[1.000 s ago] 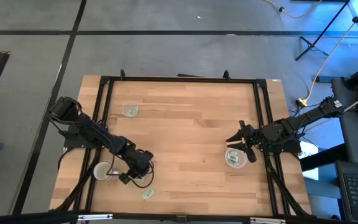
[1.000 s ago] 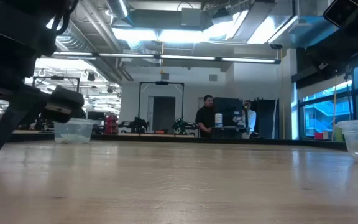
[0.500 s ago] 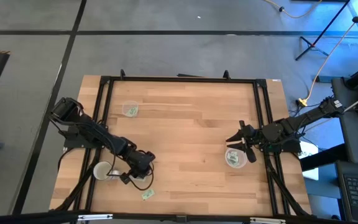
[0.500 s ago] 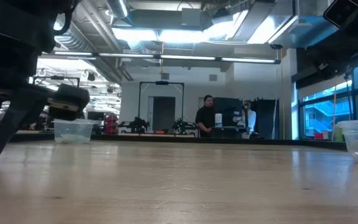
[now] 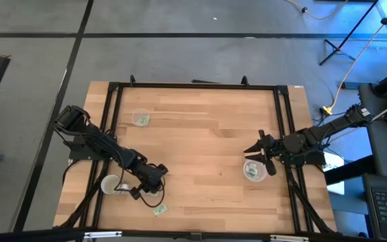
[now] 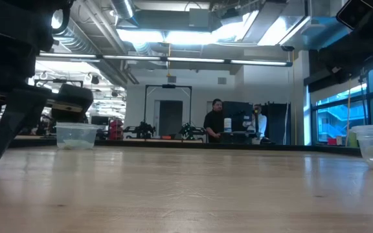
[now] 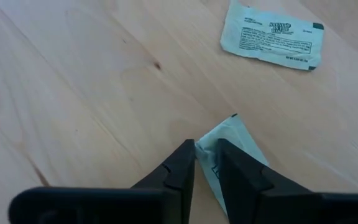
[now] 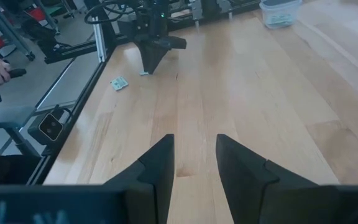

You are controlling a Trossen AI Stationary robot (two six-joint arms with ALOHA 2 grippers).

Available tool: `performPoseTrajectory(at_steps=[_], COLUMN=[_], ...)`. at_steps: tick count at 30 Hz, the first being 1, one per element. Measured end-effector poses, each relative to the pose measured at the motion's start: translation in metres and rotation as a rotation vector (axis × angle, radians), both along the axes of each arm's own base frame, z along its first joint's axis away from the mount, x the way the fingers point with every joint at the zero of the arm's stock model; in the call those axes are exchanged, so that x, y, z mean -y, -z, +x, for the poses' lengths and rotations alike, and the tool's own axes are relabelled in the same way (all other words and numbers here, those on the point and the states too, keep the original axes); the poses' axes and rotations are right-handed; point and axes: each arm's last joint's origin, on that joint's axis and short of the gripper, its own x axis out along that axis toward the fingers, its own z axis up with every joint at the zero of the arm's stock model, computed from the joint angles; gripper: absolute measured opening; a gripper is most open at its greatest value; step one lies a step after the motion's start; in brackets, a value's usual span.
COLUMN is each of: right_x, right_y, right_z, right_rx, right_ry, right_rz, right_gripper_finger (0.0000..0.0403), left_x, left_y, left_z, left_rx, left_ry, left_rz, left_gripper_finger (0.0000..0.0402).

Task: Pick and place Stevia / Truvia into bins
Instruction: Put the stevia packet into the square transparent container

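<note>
- Left gripper (image 7: 206, 163) is pinched on a sachet (image 7: 232, 149), low over the table (image 5: 200, 134) near its front left.
- Good grip looks like a firm hold on that edge; lift straight up before swinging.
- Second sachet (image 7: 271, 42) lies just beyond, loose on the wood.
- Nearest bin (image 5: 140, 118) sits far left.
- Right gripper (image 8: 194, 158) waits with fingers apart, beside the other bin (image 5: 253, 170).

We log 2 dark jointed arms, matte black housings, thin black cables looped alongside. Left gripper (image 7: 207, 163): 2 tapered black fingers, smooth, w/ flat black crossbar behind. Right gripper (image 8: 193, 155): same build, wedge-shaped fingers, blunt tips.
</note>
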Motion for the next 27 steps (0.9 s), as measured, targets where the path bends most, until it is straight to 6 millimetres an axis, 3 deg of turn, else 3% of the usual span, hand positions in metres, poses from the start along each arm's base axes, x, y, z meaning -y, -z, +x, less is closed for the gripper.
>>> performPoseTrajectory(at_steps=[13,18,23,27], right_x=[0.0,0.0,0.0,0.0], right_y=[0.0,0.0,0.0,0.0], right_z=[0.0,0.0,0.0,0.0], right_rx=[0.0,0.0,0.0,0.0], right_ry=[0.0,0.0,0.0,0.0], right_rz=[-0.002,-0.002,-0.003,-0.003], right_gripper_finger=[0.0123,0.0123,0.0123,0.0123], left_x=[0.002,-0.001,-0.014,-0.038], left_y=[-0.004,-0.013,-0.042,-0.068], left_z=[0.005,0.009,0.013,0.009], left_rx=[0.029,0.047,0.089,0.063], left_ry=[0.002,-0.012,-0.112,-0.305], left_rz=[-0.019,-0.034,-0.098,-0.167], left_gripper_finger=[0.0007,0.0004,0.0003,0.0003])
